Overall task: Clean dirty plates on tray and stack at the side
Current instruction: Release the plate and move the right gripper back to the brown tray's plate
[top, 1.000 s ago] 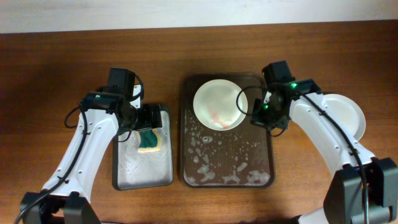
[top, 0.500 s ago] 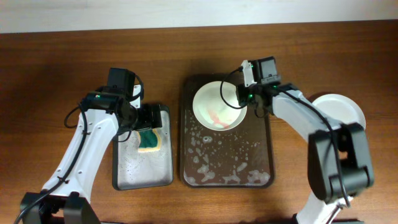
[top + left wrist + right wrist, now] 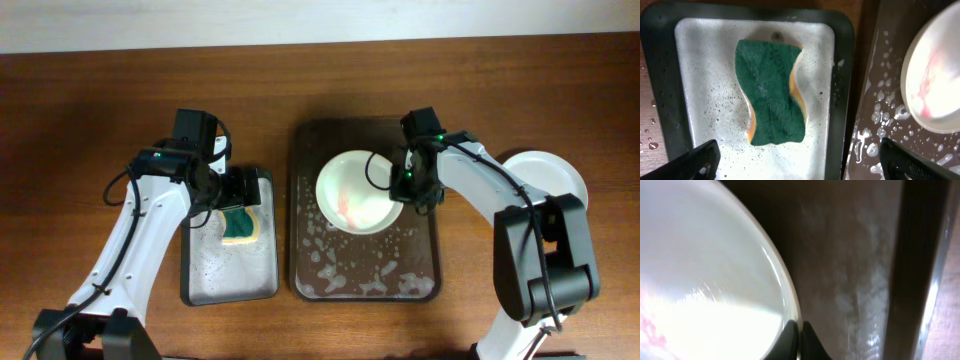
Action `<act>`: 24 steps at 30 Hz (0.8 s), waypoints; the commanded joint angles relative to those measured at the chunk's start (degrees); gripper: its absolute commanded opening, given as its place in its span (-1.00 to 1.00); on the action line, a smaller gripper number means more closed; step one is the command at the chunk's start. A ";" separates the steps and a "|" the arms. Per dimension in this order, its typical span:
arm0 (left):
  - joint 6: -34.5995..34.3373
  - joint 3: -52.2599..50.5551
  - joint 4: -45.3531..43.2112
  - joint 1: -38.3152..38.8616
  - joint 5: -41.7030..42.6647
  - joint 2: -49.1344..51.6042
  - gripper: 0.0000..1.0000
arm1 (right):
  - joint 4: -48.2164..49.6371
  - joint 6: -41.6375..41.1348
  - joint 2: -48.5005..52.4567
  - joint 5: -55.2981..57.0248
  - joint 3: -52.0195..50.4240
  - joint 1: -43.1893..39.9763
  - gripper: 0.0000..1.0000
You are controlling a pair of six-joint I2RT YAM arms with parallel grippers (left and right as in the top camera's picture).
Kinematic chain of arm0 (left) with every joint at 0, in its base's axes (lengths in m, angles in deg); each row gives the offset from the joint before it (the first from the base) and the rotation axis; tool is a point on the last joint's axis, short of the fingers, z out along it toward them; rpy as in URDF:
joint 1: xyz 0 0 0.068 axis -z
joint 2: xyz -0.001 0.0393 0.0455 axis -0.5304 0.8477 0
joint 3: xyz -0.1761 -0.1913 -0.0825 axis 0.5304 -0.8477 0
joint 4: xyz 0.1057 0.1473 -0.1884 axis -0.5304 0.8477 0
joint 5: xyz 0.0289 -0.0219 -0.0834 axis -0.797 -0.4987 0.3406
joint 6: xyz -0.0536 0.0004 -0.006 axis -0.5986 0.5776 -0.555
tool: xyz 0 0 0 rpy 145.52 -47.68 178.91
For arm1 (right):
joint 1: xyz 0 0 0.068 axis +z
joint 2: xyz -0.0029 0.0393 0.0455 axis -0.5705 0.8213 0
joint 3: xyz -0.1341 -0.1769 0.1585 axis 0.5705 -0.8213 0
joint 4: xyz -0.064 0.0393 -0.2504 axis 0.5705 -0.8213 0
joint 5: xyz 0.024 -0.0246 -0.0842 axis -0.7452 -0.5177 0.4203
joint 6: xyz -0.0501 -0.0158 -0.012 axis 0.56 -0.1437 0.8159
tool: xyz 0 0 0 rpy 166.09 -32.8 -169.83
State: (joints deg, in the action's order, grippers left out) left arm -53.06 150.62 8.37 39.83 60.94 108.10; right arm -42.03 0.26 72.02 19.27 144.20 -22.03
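A pale plate (image 3: 357, 192) with a reddish smear lies on the dark brown tray (image 3: 310, 262), which is wet with suds. My right gripper (image 3: 403, 184) is shut on this plate's right rim; the right wrist view shows the fingertips (image 3: 800, 339) pinching the rim of the plate (image 3: 700, 280). The plate also shows at the right edge of the left wrist view (image 3: 935, 80). A clean white plate (image 3: 555, 183) lies on the table at the right. My left gripper (image 3: 238, 186) is open above the green-yellow sponge (image 3: 238, 224); the sponge (image 3: 772, 92) lies flat under it.
The sponge sits in a smaller grey metal tray (image 3: 210, 275) with a few drops on it, left of the brown tray. The brown tray's raised rim (image 3: 920, 265) runs close to the right gripper. The table's back edge meets a white wall.
My right gripper moved down and closed on the plate's right rim, and the plate shifted toward the tray's middle. The left arm has not moved.
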 commanded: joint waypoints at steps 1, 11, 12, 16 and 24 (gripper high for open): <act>0.72 0.11 -0.02 -0.24 0.61 -0.76 0.99 | -5.88 -8.33 -2.16 -5.86 -0.94 0.37 -0.92; 0.72 0.11 -0.04 -0.24 0.61 -0.76 0.99 | -12.20 6.10 -14.32 -2.21 4.35 1.05 -0.32; 0.72 0.11 -0.04 -0.24 0.61 -0.76 0.99 | -12.48 8.11 -19.71 0.50 4.98 1.84 -0.31; 0.72 0.11 -0.04 -0.24 0.61 -0.76 0.99 | -12.87 8.92 -36.46 5.01 4.98 4.26 0.58; -2.16 0.09 -0.68 -0.20 2.45 -0.70 0.99 | -17.55 8.92 -41.57 4.52 4.96 4.55 0.98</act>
State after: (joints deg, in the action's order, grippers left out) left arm -54.02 150.62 7.63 39.83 62.69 108.10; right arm -58.88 8.57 29.61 22.96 149.14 -17.90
